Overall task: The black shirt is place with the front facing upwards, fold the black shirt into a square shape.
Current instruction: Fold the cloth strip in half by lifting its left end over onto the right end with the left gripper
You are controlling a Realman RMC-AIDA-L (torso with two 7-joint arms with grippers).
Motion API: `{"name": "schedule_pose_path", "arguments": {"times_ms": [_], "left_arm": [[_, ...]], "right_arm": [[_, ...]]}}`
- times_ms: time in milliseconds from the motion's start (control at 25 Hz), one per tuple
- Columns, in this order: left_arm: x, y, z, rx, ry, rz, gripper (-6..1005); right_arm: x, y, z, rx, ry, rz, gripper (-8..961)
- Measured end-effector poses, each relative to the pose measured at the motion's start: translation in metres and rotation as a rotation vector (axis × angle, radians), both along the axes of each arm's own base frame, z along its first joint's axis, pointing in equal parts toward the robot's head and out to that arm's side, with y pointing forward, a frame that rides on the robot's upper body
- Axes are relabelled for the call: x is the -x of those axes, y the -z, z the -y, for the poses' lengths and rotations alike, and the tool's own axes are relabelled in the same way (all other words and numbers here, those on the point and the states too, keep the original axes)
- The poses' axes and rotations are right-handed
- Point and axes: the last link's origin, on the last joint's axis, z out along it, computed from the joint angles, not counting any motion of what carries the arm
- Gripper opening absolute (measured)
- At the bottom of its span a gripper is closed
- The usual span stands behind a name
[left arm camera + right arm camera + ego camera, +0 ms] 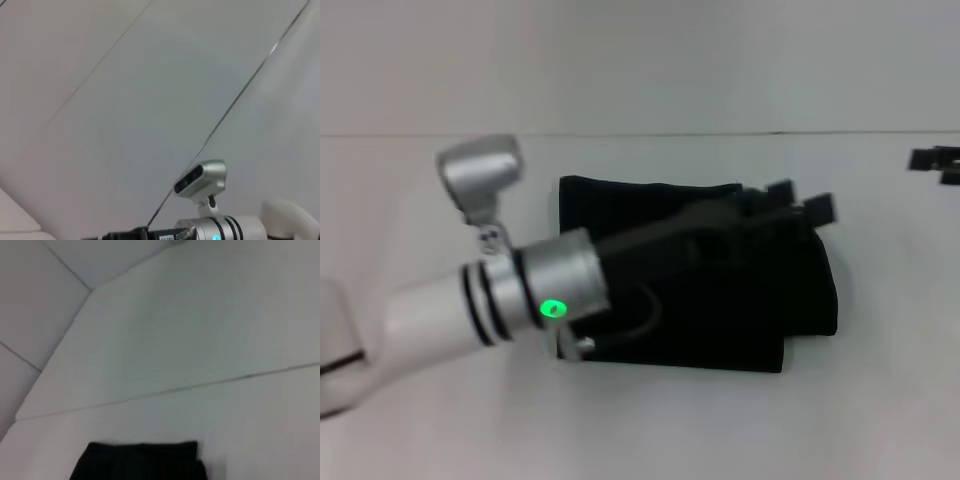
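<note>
Lying on the white desk (880, 420) in the head view is the black shirt (720, 320), folded into a blocky shape near the middle. The left arm (470, 300) reaches across from the left side and covers a big part of the shirt. The left gripper (800, 205) sits over the shirt's far right corner. Its fingers (820, 208) look a little spread, but black on black makes it hard to tell if they hold any cloth. The right gripper (935, 160) is only a dark bit at the right edge, cut off, well away from the shirt. It is open.

The left wrist view shows mostly pale wall, with part of an arm (220, 227) at one edge.

The right wrist view shows only one end of the shirt (140, 462) on the desk (260, 415); the rest is cut off.
</note>
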Motion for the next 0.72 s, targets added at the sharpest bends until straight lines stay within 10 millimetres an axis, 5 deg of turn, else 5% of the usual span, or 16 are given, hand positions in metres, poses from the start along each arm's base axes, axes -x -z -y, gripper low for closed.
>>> {"name": "schedule_pose_path", "arguments": {"times_ms": [120,440,720], "left_arm": [[0.016,-0.022,-0.007,-0.056,0.043,-0.074,758],[0.057,-0.054,-0.010,-0.131,0.031,-0.212,842],[0.074,-0.062,-0.010,-0.181,0.002,-0.262,843]], "right_arm": [[0.013,0.016,-0.012,0.077,0.034,0.013,811],[0.050,0.072,-0.033,0.161,0.032,0.069,811],[0.068,0.098,-0.042,0.148,0.041,0.051,810]]}}
